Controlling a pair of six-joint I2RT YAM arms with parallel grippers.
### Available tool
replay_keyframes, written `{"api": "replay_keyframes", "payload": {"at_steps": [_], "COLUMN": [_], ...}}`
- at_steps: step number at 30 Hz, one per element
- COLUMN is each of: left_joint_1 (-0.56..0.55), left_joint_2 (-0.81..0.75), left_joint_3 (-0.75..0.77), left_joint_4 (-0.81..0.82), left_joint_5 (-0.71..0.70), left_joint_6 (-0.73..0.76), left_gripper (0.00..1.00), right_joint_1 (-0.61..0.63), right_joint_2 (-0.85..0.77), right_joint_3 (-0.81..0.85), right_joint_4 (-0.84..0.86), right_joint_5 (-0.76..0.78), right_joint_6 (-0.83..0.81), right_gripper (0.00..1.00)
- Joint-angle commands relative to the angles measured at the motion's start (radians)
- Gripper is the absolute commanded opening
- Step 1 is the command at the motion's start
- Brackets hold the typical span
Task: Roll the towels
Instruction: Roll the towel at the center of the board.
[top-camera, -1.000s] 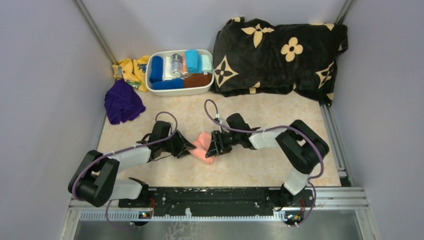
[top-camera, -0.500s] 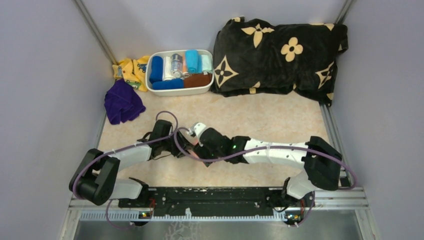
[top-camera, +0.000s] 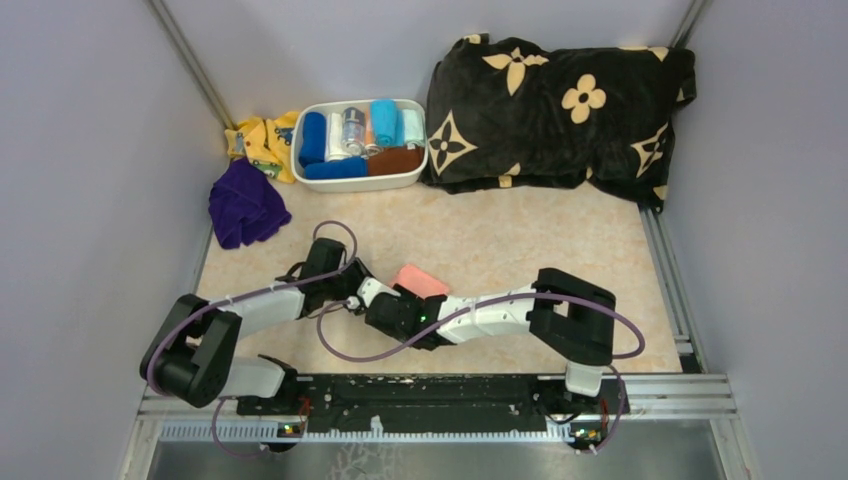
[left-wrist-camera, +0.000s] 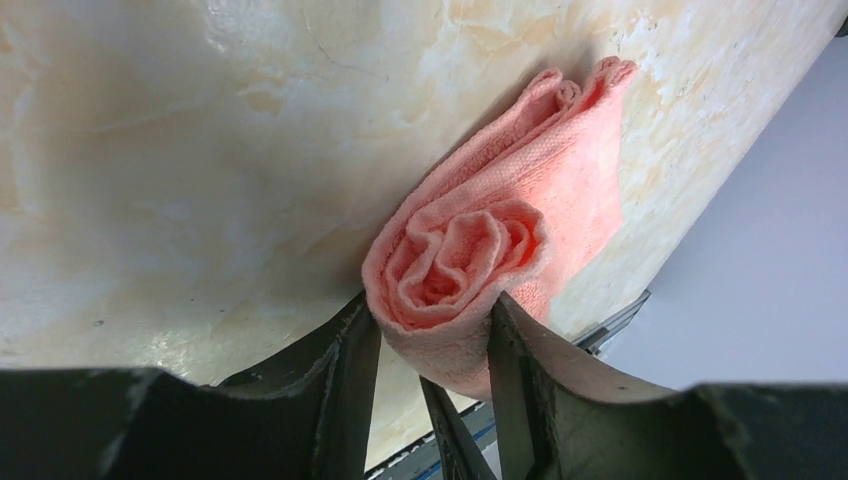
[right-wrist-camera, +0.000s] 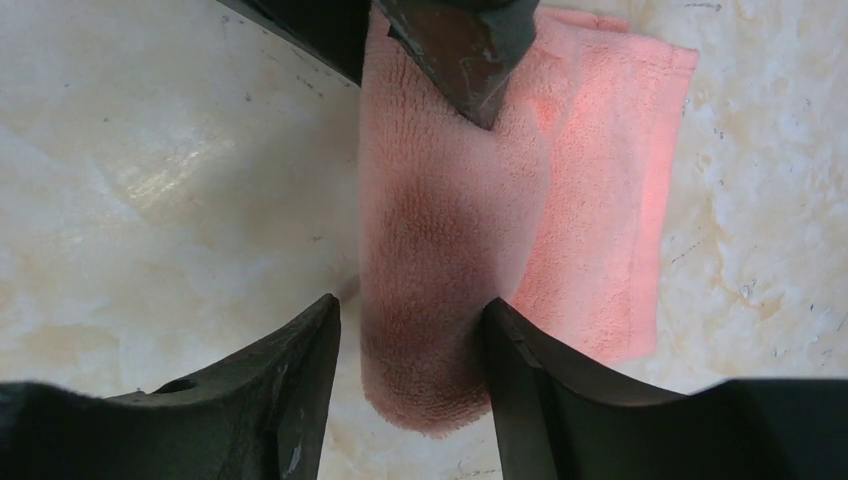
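Observation:
The salmon pink towel lies mid-table, partly rolled, with a flat flap to the right. In the left wrist view my left gripper is partly open around the roll's spiral end. In the right wrist view my right gripper is open and straddles the other end of the roll. Its right finger touches the roll and its left finger stands a little off. The flat flap lies beside it. From above, the left gripper and right gripper sit close together. The purple towel lies crumpled at the far left.
A white bin holding several rolled cloths stands at the back left. A yellow patterned cloth lies beside it. A big black blanket with tan flowers fills the back right. Metal rails run along the sides.
My right arm turned its gripper at the towel, low over the table. The towel, bunched between the grippers before, now shows a flat flap.

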Motion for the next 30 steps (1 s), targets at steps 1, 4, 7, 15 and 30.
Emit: {"api": "replay_keyframes", "payload": {"at_steps": [1, 4, 7, 15, 30], "left_joint_1": [-0.005, -0.004, 0.006, 0.061, 0.097], "left_joint_2": [0.034, 0.053, 0.068, -0.078, -0.257], "left_joint_3": [-0.001, 0.017, 0.039, 0.04, -0.04], "left_joint_4": [-0.073, -0.068, -0.06, -0.073, -0.134], "left_joint_5": [-0.065, -0.07, -0.068, -0.088, 0.014], "left_joint_6": [0.038, 0.047, 0.058, 0.096, 0.063], "left_gripper": [0.49, 0.5, 0.52, 0.7, 0.77], "right_joint_1": [0.002, -0.001, -0.013, -0.178, -0.544], "right_joint_2": [0.058, 0.086, 0.086, -0.037, 0.132], "right_joint_3": [-0.005, -0.028, -0.051, -0.095, -0.264], "right_joint_4": [-0.016, -0.02, -0.012, 0.104, 0.728], "right_joint_5": [0.022, 0.005, -0.039, -0.529, -1.326], "right_joint_6": [0.008, 0.015, 0.028, 0.078, 0.539], "right_gripper": [0.52, 0.48, 0.37, 0.0, 0.0]}}
